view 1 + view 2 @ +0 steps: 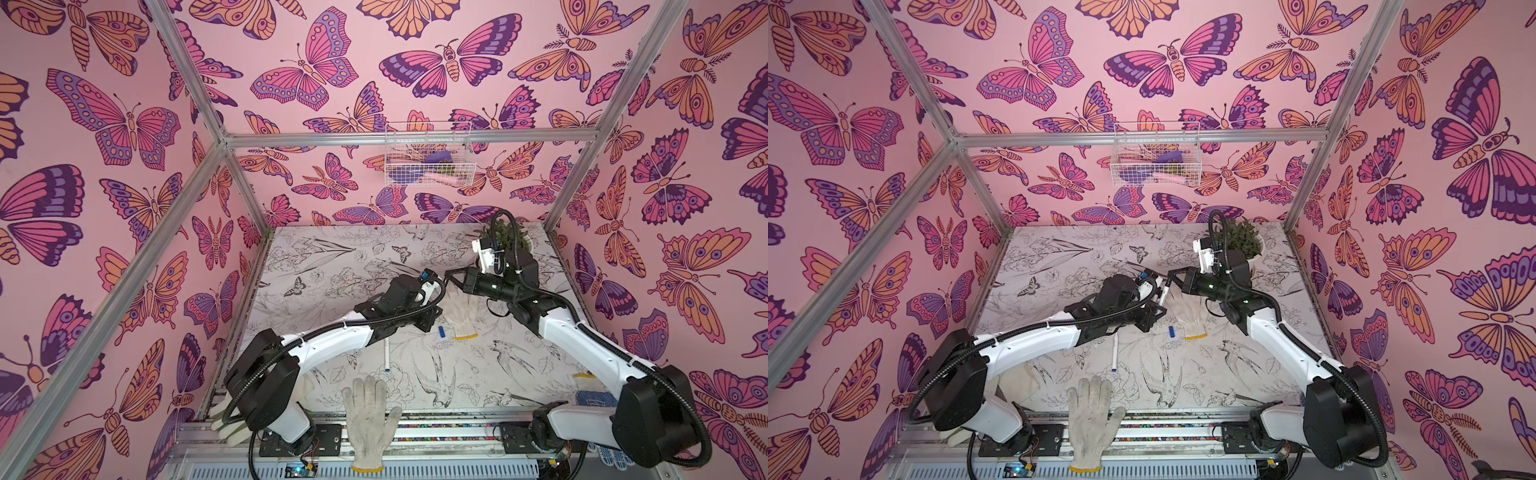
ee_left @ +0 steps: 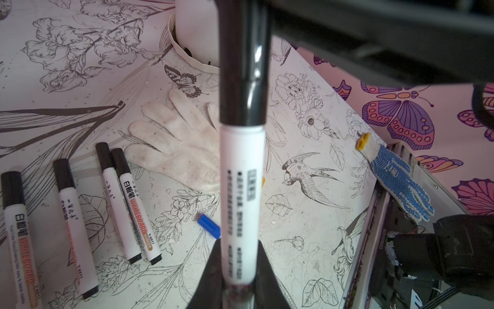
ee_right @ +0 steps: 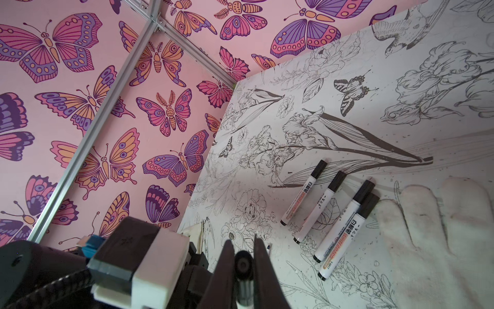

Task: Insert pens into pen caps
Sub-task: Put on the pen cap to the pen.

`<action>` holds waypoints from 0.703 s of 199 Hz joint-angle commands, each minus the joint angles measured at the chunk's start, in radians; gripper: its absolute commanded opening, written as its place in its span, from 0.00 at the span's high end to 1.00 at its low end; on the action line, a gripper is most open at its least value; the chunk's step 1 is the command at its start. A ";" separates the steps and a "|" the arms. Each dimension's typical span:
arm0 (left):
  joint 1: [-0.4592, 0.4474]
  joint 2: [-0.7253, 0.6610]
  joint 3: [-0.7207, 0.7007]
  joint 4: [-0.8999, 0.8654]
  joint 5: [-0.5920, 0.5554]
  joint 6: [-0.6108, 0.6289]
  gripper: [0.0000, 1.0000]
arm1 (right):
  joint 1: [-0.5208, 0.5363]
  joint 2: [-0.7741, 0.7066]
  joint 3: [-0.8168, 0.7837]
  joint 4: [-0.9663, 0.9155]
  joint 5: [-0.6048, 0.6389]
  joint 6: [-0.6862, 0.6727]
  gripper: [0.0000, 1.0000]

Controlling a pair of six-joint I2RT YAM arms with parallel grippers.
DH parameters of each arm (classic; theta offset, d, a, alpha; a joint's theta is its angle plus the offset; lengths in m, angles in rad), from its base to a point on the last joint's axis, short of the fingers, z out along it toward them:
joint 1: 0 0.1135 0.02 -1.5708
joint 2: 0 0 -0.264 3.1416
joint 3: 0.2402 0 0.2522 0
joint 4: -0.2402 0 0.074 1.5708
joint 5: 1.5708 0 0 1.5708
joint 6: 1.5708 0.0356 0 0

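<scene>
My left gripper [image 2: 238, 250] is shut on the lower barrel of a white pen [image 2: 242, 187], held above the middle of the table. The pen's far end sits inside a black pen cap [image 2: 243, 80]. My right gripper [image 3: 242, 248] is shut on that cap [image 3: 243, 263], seen end-on. In a top view the two grippers, left [image 1: 1160, 297] and right [image 1: 1173, 277], meet tip to tip. Several capped pens [image 3: 320, 206] lie side by side under the arms. An uncapped pen [image 1: 386, 353] and a blue pen cap [image 1: 442, 331] lie apart on the table.
A white knit glove [image 2: 181, 149] lies beside the capped pens. Another glove [image 1: 370, 415] hangs over the front edge, and a blue-dotted glove [image 2: 398, 182] lies at the right edge. A potted plant [image 1: 507, 241] stands at the back right. A wire basket [image 1: 428, 153] hangs on the back wall.
</scene>
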 commanded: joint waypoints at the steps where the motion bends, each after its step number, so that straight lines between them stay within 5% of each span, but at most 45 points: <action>1: 0.031 0.016 0.050 0.140 -0.011 -0.058 1.00 | 0.032 0.001 0.022 -0.135 -0.149 -0.054 1.00; 66: 0.037 0.004 0.050 0.170 -0.057 -0.071 1.00 | 0.079 0.030 0.058 -0.438 -0.174 -0.226 1.00; 140: 0.080 -0.036 0.056 0.226 -0.118 -0.103 1.00 | 0.099 0.030 0.004 -0.592 -0.184 -0.263 1.00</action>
